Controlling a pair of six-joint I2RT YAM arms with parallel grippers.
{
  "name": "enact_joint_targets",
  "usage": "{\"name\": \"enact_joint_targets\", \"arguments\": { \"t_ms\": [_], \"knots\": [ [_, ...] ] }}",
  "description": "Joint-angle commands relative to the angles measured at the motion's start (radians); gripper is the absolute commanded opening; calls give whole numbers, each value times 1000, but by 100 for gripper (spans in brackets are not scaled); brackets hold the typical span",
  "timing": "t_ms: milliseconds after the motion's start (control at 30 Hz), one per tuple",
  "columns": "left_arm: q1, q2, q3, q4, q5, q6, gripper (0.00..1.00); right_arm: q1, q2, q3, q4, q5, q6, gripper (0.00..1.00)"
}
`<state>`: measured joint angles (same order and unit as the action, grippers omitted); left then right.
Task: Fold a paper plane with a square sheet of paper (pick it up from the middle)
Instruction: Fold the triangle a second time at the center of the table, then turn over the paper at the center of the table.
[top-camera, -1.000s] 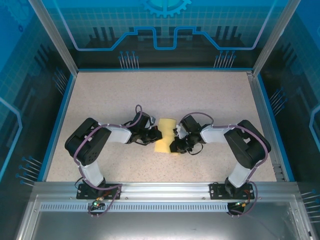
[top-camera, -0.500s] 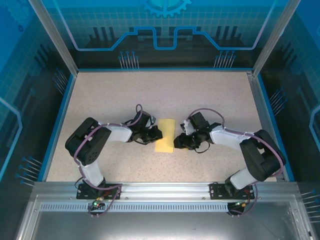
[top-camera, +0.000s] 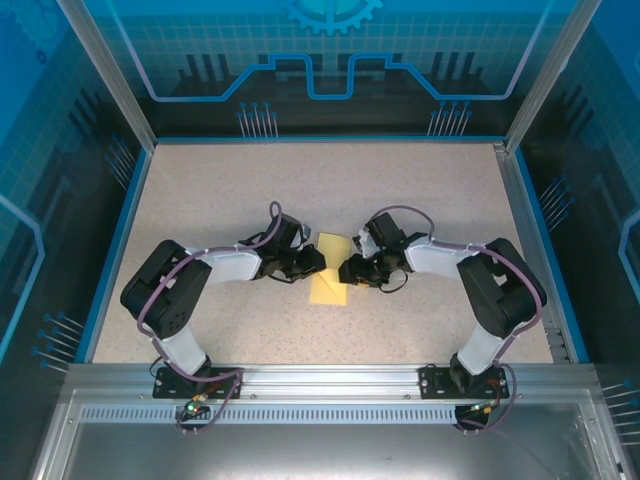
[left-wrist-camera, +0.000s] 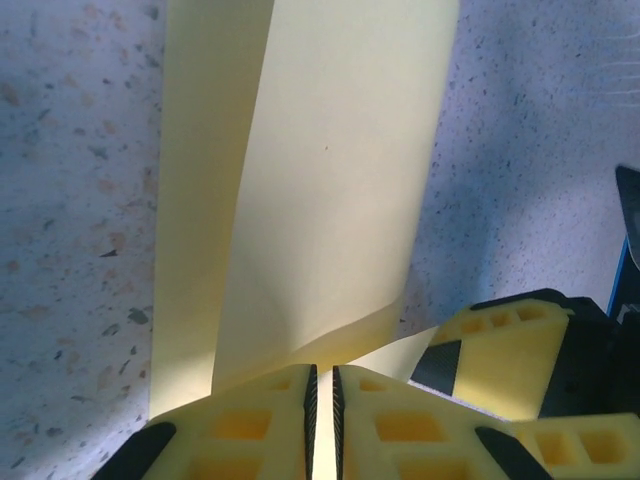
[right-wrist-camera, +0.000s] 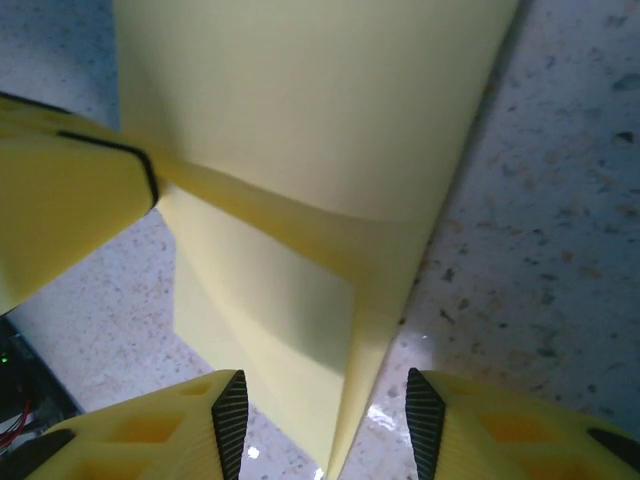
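The thin pale-yellow sheet of paper (top-camera: 330, 288) lies near the middle of the speckled beige tabletop (top-camera: 400, 190), folded over on itself into a narrow strip that runs from near to far. In the left wrist view the paper (left-wrist-camera: 330, 180) shows an upper layer that lifts off the lower one, its near edge curling up. The left gripper (top-camera: 318, 262) comes in from the left, and its yellow pads (left-wrist-camera: 400, 430) stand slightly apart with the paper showing between them. The right gripper (top-camera: 347, 270) faces it from the right. Its jaws stand apart, and the folded edge of the paper (right-wrist-camera: 320, 120) runs down between its black-tipped fingers (right-wrist-camera: 230, 415) without either visibly pressing it. The two tools nearly meet over the strip: a right finger (left-wrist-camera: 500, 350) sits just beside the left pads, and a left finger (right-wrist-camera: 60, 200) crosses the sheet's edge. Bare speckled surface stretches from the paper to the blue rim (top-camera: 330, 139) at the far side and to both side edges. On the near side, both bent arms and the aluminium rail (top-camera: 330, 378) close in the space.
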<state>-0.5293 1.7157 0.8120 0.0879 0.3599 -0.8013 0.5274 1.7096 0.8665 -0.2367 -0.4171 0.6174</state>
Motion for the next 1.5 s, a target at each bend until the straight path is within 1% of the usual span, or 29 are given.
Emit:
{"name": "enact_joint_targets", "arguments": {
  "t_ms": [0, 167, 400, 500, 567, 633, 667, 867, 1033, 1167, 1267, 1367, 1467],
  "knots": [
    [-2, 9, 24, -41, -14, 35, 14, -10, 32, 37, -3, 20, 18, 48],
    [-2, 47, 36, -54, -24, 39, 13, -3, 56, 43, 15, 4, 24, 46],
    [-3, 83, 47, -70, -28, 52, 12, -2, 77, 43, 45, -4, 52, 46],
    [-3, 87, 47, -74, -30, 57, 12, -1, 84, 33, 87, -34, 74, 42],
    [-3, 88, 47, -74, -29, 57, 13, 0, 83, 24, 115, -51, 93, 42],
    [-3, 88, 46, -74, -27, 57, 12, 1, 85, 25, 113, -47, 108, 42],
    [-3, 88, 45, -74, -29, 57, 12, 1, 86, 26, 111, -44, 112, 40],
    [-3, 85, 44, -75, -27, 57, 12, -1, 79, 19, 160, -56, 155, 37],
    [-3, 80, 44, -76, -26, 56, 12, -3, 67, -19, 179, -44, 171, 38],
    [-3, 72, 42, -77, -26, 53, 12, -2, 57, -23, 172, -81, 121, 41],
    [-3, 60, 38, -76, -27, 50, 12, 0, 47, -58, 182, -93, 85, 41],
    [-3, 48, 36, -72, -25, 44, 13, -3, 38, -90, 205, -115, 66, 37],
    [-2, 34, 30, -58, -19, 32, 13, -4, 37, -110, 243, -119, 70, 28]
  ]
}}
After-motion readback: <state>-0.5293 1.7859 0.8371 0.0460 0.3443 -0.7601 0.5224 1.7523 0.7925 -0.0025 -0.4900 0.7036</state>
